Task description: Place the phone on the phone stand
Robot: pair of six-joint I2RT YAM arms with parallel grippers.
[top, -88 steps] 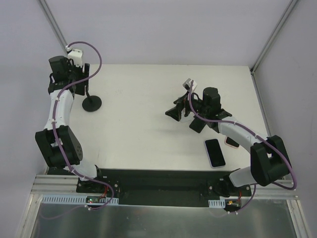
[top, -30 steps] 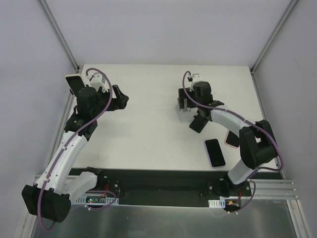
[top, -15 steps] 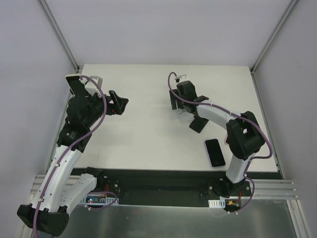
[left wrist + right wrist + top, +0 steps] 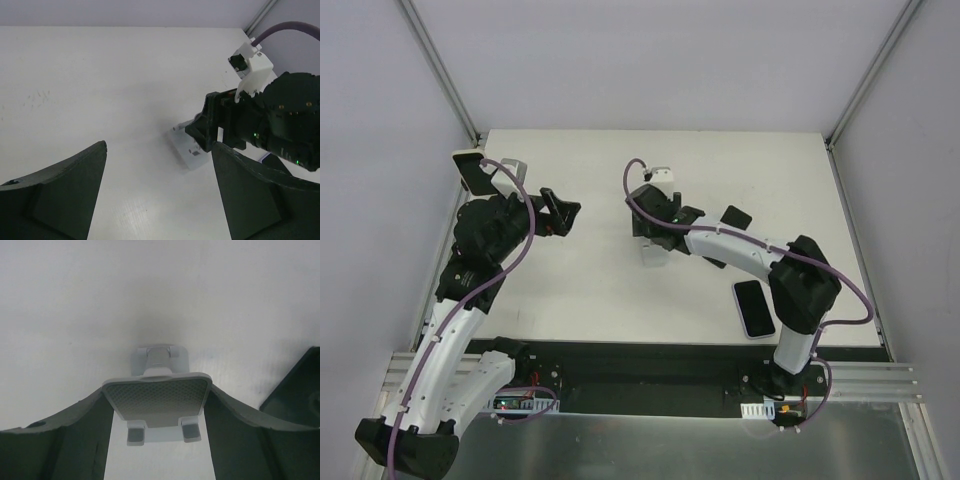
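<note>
1. The flat black-screened phone (image 4: pixel 754 308) lies on the white worktop (image 4: pixel 590 290) at the lower right of the top view, well apart from both grippers.
2. The pale grey plastic phone stand (image 4: pixel 156 399) sits near that frame's centre, with the right gripper (image 4: pixel 156 390) closed against both sides of its tilted plate.
3. The left gripper (image 4: pixel 157 167), at the upper left, hangs wide open.

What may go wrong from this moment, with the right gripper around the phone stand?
1. The right gripper touches the phone stand only at the side edges of its tilted plate, so the stand may slip or tip if it is moved.
2. The phone lies flat on the table beside the right arm's elbow; a low sweep may push it.
3. The left gripper hangs open, facing the stand; the arms may collide.
</note>
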